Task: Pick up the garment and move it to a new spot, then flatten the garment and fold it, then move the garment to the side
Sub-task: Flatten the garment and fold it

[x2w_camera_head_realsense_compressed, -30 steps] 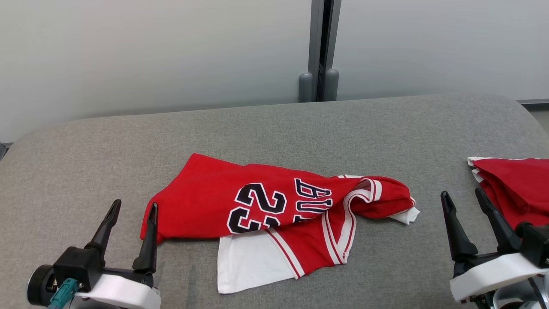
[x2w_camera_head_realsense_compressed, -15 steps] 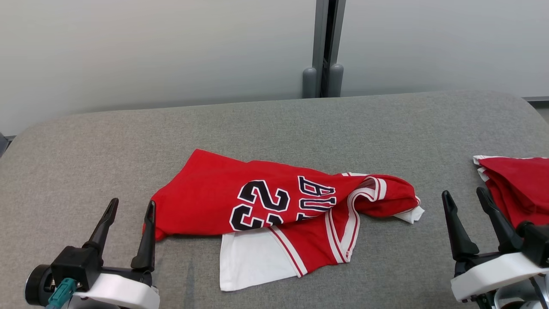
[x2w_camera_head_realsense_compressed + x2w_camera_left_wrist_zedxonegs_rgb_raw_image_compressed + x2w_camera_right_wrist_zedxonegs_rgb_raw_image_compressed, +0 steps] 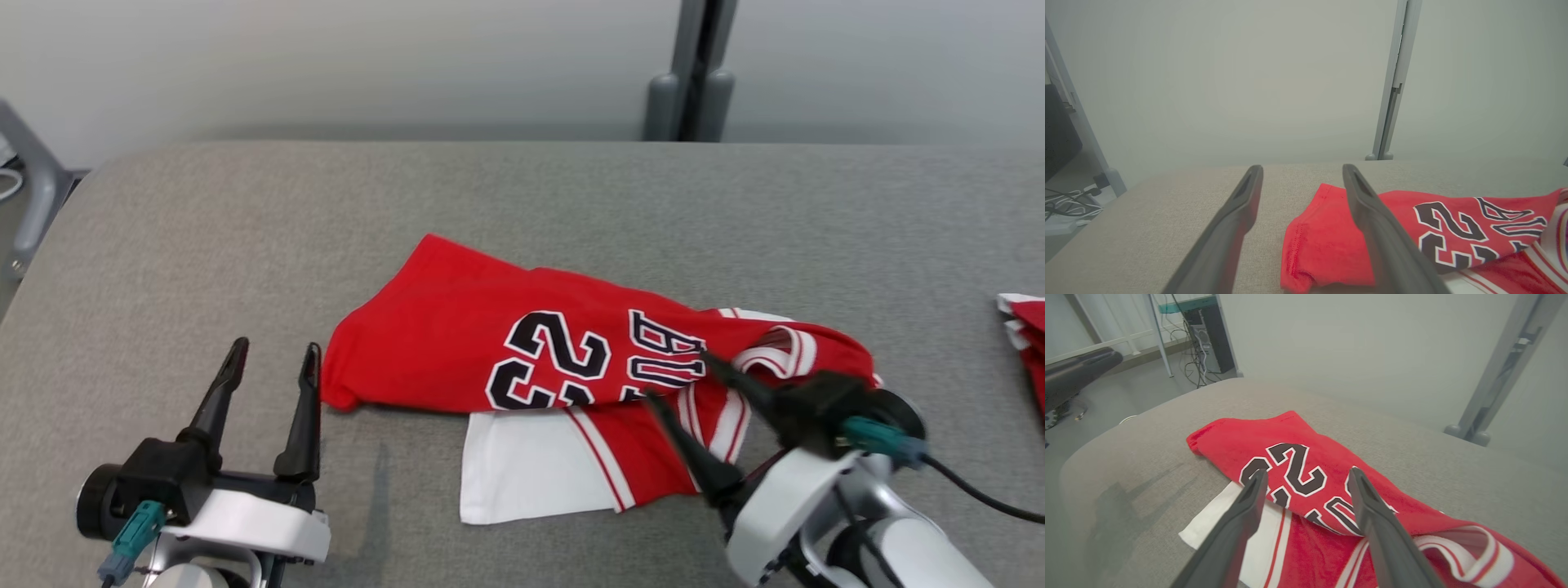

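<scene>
The right gripper [image 3: 676, 376] sits at the lower right of the head view with its jaws wide apart and nothing between them. Its fingers point up and left over the striped trim of the red jersey [image 3: 457, 343]. In the right wrist view the two fingers straddle the number and lettering, but I cannot tell whether the tips touch the cloth. The left gripper [image 3: 275, 346], at lower left, is spread just as wide and holds nothing, just beside the jersey's left edge.

The jersey lies crumpled in the middle of the grey padded table [image 3: 245, 229], with a white panel poking out toward the bottom of the frame. I judge this to be the first step, the pick-up, since nothing is grasped yet. The next move calls for lowering onto a raised fold and closing on enough layers to lift the whole piece.

The right gripper's body hides part of the striped trim, and the lettering is half folded under. Another red cloth [image 3: 1030, 327] is cut off at the right edge.
</scene>
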